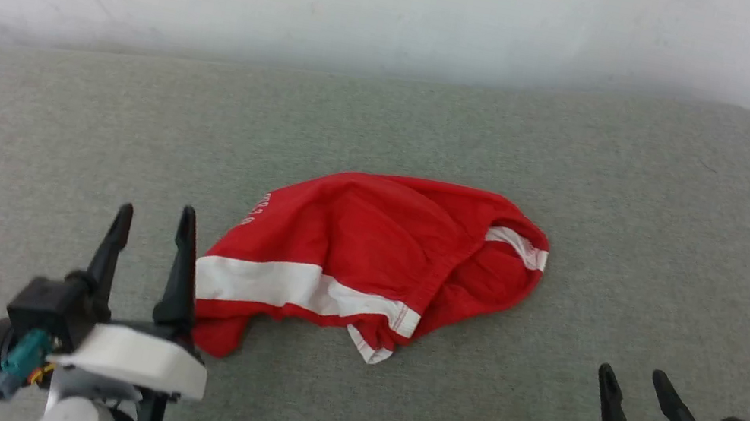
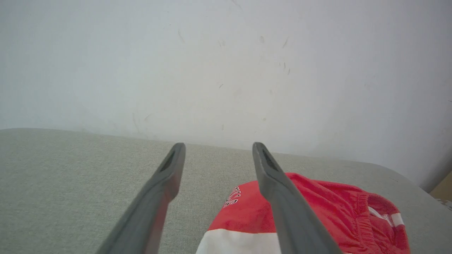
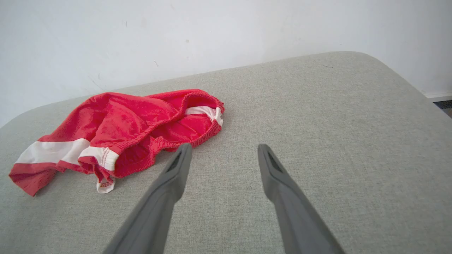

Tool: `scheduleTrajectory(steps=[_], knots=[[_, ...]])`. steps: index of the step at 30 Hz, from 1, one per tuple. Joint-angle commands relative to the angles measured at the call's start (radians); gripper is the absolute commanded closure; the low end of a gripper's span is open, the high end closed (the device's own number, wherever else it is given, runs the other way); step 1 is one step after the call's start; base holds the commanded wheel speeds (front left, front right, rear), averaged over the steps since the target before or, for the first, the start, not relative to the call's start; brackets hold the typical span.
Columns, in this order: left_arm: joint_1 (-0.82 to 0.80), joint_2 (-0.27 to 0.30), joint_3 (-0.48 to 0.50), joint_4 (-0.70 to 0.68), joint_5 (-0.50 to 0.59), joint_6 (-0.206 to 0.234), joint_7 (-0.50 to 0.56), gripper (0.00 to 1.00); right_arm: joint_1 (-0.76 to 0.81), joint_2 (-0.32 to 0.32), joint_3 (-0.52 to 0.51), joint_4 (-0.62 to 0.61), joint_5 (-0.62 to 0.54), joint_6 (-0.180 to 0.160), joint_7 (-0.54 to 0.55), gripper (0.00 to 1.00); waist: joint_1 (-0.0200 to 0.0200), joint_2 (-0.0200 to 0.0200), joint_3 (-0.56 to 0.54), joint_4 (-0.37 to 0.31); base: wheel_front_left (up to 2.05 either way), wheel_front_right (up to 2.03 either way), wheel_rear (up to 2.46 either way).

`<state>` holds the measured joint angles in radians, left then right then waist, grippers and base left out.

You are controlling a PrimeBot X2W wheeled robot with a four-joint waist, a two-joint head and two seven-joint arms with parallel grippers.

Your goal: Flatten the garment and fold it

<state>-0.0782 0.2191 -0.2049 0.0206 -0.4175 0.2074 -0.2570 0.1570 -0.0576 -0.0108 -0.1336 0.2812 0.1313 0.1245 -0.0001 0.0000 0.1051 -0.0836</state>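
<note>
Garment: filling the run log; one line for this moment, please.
garment: crumpled, unfolded, on grey cushion | left gripper: open, beside its left end | right gripper: open, apart

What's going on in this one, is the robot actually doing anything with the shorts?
Neither end effector holds anything right now. The garment, red shorts with white stripes, lies crumpled and not yet flattened on the grey cushioned surface. The left end effector is open at the garment's left edge, with nothing between its fingers. The right end effector is open too, well off to the garment's right.
</note>
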Motion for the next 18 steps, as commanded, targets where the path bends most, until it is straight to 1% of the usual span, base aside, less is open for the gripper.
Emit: scheduleTrajectory(steps=[1, 6, 9, 12, 18], knots=[[0.033, -0.011, 0.007, -0.023, 0.029, -0.008, -0.004, 0.00, 0.017, 0.000, -0.006, -0.009, -0.003, -0.001, 0.003, 0.00, 0.0001, 0.0000, -0.012, 0.029, 0.00, 0.00, 0.00], [0.072, -0.033, 0.011, -0.052, 0.079, -0.025, -0.005, 0.00, 0.031, -0.007, -0.008, -0.012, 0.006, -0.001, 0.015, 0.00, 0.0001, 0.0000, -0.013, 0.060, 0.00, 0.00, 0.00], [0.082, -0.040, 0.009, -0.052, 0.111, -0.038, -0.005, 0.00, 0.014, -0.021, 0.018, -0.003, 0.020, -0.001, 0.017, 0.00, 0.0001, 0.0000, -0.011, 0.089, 0.00, 0.00, 0.00], [0.083, -0.051, 0.008, -0.050, 0.128, -0.051, -0.005, 0.00, -0.031, -0.048, 0.080, 0.037, 0.040, -0.001, 0.025, 0.00, 0.0001, 0.0000, -0.006, 0.119, 0.00, 0.00, 0.00], [0.073, -0.086, 0.006, -0.032, 0.144, -0.078, -0.005, 0.00, -0.189, -0.093, 0.234, 0.191, 0.139, -0.001, 0.045, 0.00, 0.0001, 0.0000, 0.004, 0.179, 0.00, 0.00, 0.00]])
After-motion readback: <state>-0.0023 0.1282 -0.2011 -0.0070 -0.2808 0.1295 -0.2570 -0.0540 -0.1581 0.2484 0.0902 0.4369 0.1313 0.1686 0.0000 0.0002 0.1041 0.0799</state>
